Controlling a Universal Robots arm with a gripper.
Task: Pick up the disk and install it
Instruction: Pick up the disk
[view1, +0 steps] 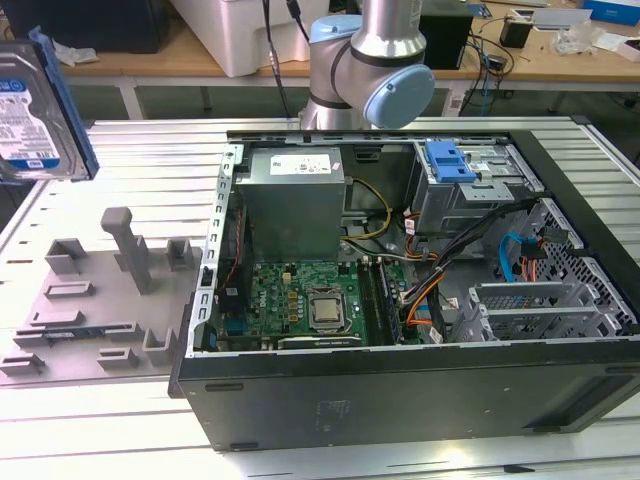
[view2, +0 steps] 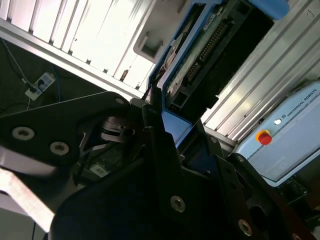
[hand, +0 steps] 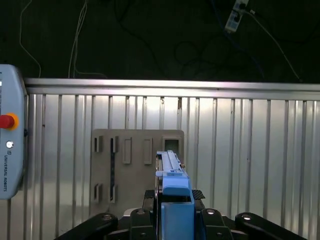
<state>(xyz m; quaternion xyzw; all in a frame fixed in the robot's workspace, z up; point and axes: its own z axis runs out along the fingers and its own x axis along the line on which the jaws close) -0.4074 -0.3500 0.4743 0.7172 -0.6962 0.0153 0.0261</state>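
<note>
Computer case (view1: 400, 400) lies open across the centre of the exterior view, with its drive cage (view1: 470, 195) at upper right. Pick-up is judged done and installation outstanding. The disk (view1: 35, 105) hangs at the upper left edge, clear of the grey fixture plate (view1: 90, 300). The first wrist view adds the grip: the gripper (hand: 175, 212) has its jaws clamped on the disk.

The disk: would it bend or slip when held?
Probably stiff: the disk looks like a flat metal slab in a blue frame. Likely heavy for its size. Slipping seems unlikely; the gripper clamps its frame.
</note>
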